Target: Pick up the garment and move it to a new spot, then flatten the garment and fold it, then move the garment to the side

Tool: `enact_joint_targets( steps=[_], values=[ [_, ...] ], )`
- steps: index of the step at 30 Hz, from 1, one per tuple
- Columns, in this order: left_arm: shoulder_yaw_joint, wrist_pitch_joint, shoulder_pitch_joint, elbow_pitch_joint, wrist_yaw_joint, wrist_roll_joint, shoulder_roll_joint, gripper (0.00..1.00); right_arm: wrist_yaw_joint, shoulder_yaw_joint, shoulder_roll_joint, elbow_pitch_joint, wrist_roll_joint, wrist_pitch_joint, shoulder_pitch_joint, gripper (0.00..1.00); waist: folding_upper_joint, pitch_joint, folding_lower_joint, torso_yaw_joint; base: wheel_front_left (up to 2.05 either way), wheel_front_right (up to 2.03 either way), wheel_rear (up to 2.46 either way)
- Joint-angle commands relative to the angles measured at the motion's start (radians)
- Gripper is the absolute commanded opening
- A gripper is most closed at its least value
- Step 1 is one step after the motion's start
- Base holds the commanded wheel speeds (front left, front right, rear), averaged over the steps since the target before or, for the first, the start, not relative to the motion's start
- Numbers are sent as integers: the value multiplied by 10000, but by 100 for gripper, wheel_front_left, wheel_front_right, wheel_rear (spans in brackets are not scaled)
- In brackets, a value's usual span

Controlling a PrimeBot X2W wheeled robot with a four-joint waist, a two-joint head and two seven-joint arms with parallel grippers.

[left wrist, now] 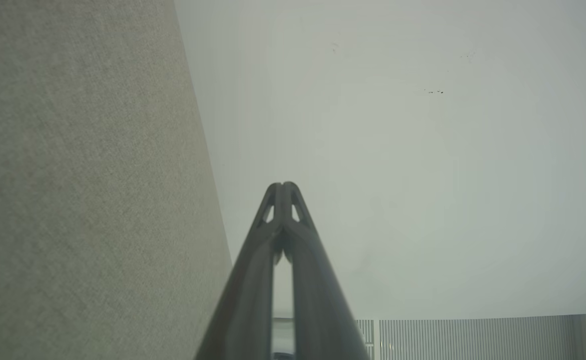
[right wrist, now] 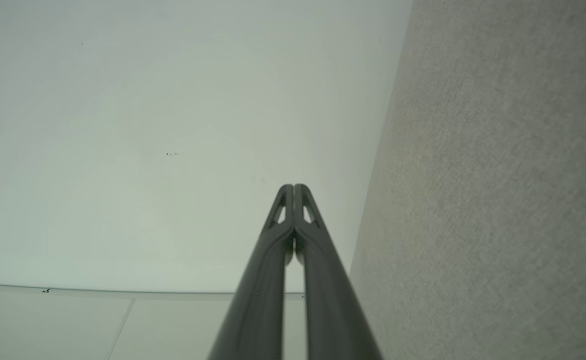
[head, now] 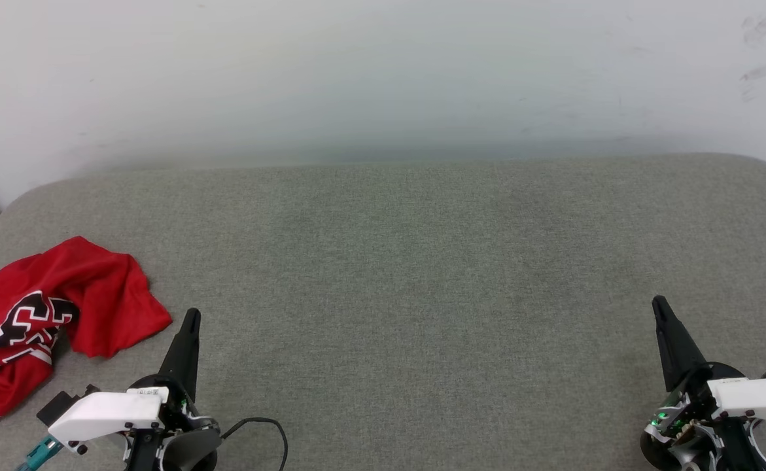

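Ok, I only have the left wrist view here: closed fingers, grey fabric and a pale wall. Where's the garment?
Observer: The head view has the garment lying crumpled at the near left corner of the grey fabric surface.
Operator: Is the left claw touching it?
Observer: No. The left claw is shut and points away just to the garment's right, with a thin strip of surface showing between them.
Operator: And the other arm?
Observer: The right claw is shut too, far over at the near right, holding nothing.
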Motion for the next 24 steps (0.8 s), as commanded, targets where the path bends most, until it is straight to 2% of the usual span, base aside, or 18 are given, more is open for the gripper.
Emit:
enact_joint_targets(
  steps=[1,24],
  values=[
    [11,-3,-83,-10,-20,40,-19,0,1,8,54,-5,-11,-23,-148,0,0,0,0,0,0,0,0],
    [11,-4,-84,-10,-19,40,-19,0,1,8,54,-5,-11,-23,-148,0,0,0,0,0,0,0,0]
  ],
)
